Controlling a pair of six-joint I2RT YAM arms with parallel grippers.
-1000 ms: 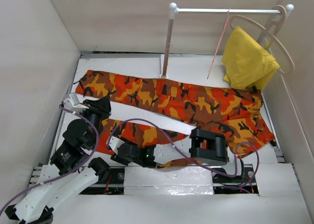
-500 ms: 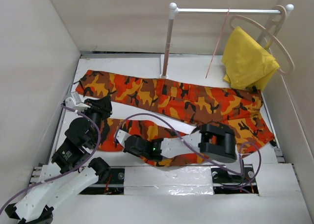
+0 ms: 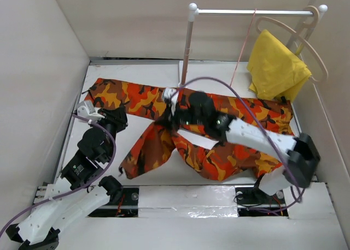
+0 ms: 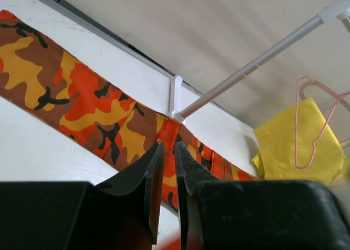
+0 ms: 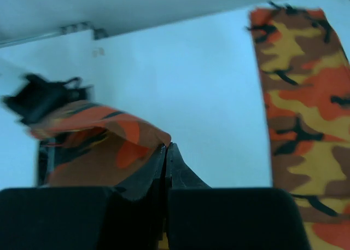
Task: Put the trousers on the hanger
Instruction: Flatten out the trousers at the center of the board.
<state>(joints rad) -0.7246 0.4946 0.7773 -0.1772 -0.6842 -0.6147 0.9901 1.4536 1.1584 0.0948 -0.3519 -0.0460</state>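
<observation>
Top external view, at the left: the left gripper [image 3: 120, 118] sits over the white table [image 3: 136, 131], just beside the trousers [image 3: 139, 99]. Its fingers are drawn to a narrow slit with nothing seen between them. The trousers stretch from the upper left across the middle to the right side of the frame. One leg is lifted in a fold at centre, where the right gripper [image 3: 167, 120] has its fingers pressed together on the cloth. At the upper right the hanger [image 3: 243, 45] hangs from the rail [image 3: 246, 12], apart from the trousers and just left of a yellow cloth [image 3: 276, 69].
</observation>
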